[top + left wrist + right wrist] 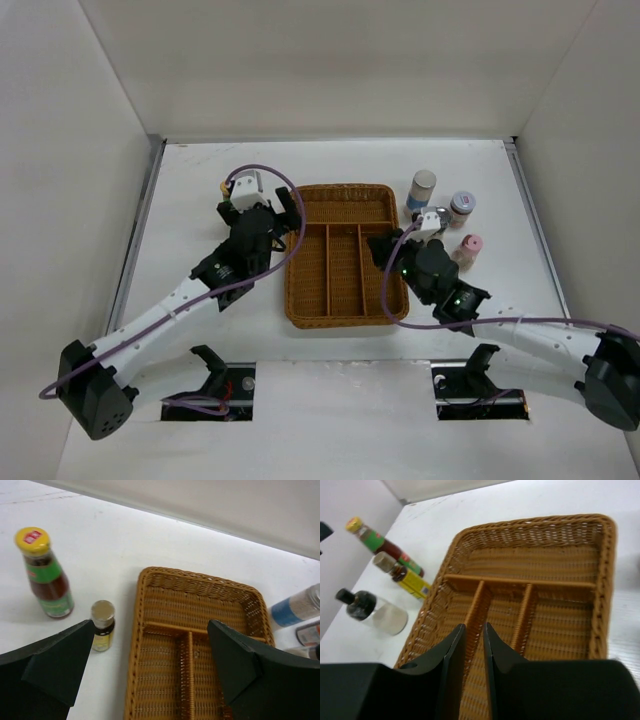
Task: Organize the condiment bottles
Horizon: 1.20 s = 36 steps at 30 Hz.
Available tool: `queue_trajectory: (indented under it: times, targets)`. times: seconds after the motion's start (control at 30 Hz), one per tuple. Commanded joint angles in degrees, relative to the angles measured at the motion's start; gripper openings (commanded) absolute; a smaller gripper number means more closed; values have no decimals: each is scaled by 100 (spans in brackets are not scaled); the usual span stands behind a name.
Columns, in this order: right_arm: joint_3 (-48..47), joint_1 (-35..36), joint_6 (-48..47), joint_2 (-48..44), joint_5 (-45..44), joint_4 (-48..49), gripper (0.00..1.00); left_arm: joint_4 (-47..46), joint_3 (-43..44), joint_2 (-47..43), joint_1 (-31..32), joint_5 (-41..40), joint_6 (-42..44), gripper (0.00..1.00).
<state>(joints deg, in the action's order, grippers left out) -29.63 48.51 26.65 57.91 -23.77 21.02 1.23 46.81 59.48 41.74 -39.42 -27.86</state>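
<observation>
Brown wicker divided tray (340, 300) sits mid-way across the white table (195, 180), one cross compartment at the far end and three long ones running toward the arms. A wide strip of table lies between its far rim and the white back wall (330, 70). The side walls close in left and right, and the table's left edge runs along a grey rail (140, 235).

All visible bottles stand on the table outside the tray.
- **Left of the tray:**
  - Tall dark sauce bottle with yellow cap and green label (45, 575) is farthest out.
  - Small dark bottle with pale cap and yellow label (103, 626) is just beside the tray's left rim.
  - Squat black-capped bottle, dark above and white below (370, 611), is nearer the arm bases, close to that rim.
  - In the top view the left arm covers these three.
- **Right of the tray:**
  - White-capped blue-labelled bottle (422, 190) is by the far right corner.
  - Grey-lidded jar with red label (462, 207) is beside it.
  - Pink-capped bottle (469, 248) is nearer, close to the right wrist.
  - The gaps between these three are narrow.

Left gripper (150, 630) is above the tray's left rim with its jaws spread wide. Nothing is between them and they touch nothing.

Right gripper (474, 627) is over the tray's long compartments. Its fingers (451, 665) are drawn nearly together with only a thin slit between. It holds nothing, and the tips don't touch the wicker.
</observation>
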Motion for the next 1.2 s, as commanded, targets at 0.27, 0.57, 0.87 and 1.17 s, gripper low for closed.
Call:
queue_trajectory:
  times: [0.27,0.57,0.87,1.17]
  targets:
    - [194,470,-55,177,83,930,15,369,496,-227,-882,-681,658,100]
    - [159,444,-11,414,48,860,22,-17,786,46,-1269,-698,1133,30]
    - [141,453,-29,581,83,931,32,167,1286,1283,-2129,-286,1081,65]
    - [168,444,-55,572,127,1001,33,-70,1524,2216,-2482,92,984,65]
